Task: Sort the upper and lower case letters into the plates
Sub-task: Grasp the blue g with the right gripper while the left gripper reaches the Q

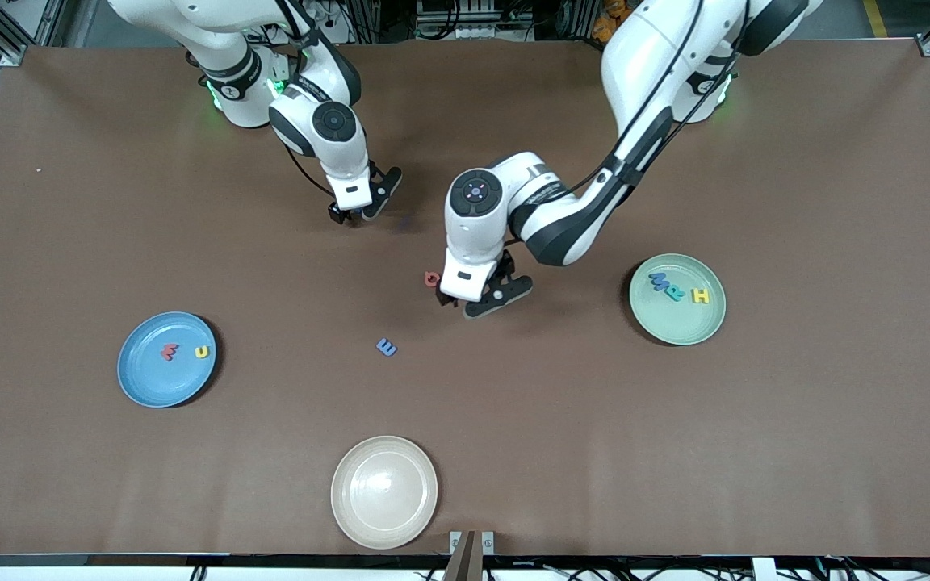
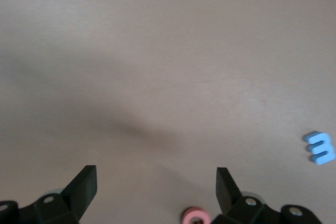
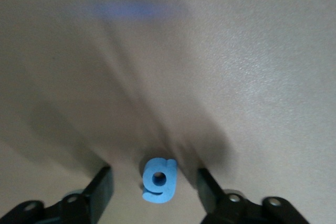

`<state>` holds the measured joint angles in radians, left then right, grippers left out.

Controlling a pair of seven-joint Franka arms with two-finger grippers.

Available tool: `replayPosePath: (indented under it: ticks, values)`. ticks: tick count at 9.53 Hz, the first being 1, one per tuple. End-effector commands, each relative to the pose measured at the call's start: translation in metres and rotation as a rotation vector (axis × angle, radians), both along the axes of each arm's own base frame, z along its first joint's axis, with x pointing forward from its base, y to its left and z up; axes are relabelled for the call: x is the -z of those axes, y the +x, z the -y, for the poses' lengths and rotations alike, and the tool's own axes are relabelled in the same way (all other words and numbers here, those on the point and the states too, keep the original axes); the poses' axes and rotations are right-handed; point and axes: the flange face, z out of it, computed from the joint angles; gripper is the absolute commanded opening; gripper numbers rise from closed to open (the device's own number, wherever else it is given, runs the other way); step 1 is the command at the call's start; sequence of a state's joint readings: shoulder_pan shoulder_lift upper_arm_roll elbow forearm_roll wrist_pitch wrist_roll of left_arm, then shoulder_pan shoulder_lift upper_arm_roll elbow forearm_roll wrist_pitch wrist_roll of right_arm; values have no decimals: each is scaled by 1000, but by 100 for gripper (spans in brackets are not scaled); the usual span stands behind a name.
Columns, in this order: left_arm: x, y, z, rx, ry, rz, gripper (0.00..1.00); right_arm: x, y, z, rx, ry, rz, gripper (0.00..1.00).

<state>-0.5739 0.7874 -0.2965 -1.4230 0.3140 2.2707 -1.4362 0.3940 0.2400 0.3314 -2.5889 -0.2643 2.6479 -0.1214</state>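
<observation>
The blue letter g (image 3: 158,180) lay flat on the surface (image 1: 110,484) squarely between the right gripper (image 3: 155,184)'s fingers (image 3: 100,187), which bracketed it without touching (not yet clamped). The left gripper (image 1: 483,297) hung spread over the surface, holding nothing, the salmon letter (image 1: 431,278) just beside it.

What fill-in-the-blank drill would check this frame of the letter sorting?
1. The green plate holds ___ letters.
2. The blue plate holds ___ letters.
3. The open left gripper hangs beside a ___ letter.
4. The open right gripper straddles a blue letter, a lowercase ___.
Missing words: three; two; red; g.
</observation>
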Motion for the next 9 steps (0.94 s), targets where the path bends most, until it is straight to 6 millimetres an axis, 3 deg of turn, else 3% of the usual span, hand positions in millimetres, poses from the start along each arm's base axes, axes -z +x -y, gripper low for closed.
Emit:
replayPosePath:
  ticks: [1, 3, 4, 5, 9]
  values:
    - [18, -5, 23, 31, -8, 84, 100, 7, 3, 7, -38, -9, 22, 2]
    - [29, -23, 47, 68, 20, 117, 100, 7, 3, 8, -37, -10, 21, 0]
    - [27, -22, 49, 62, 11, 119, 100, 2, 13, 11, -18, -10, 33, 0]
    - [30, -32, 58, 80, 13, 115, 100, -3, 25, 12, 2, -5, 51, 0]
    - [43, -52, 71, -14, -6, 77, 100, -14, 72, 53, 126, -36, 85, 0]
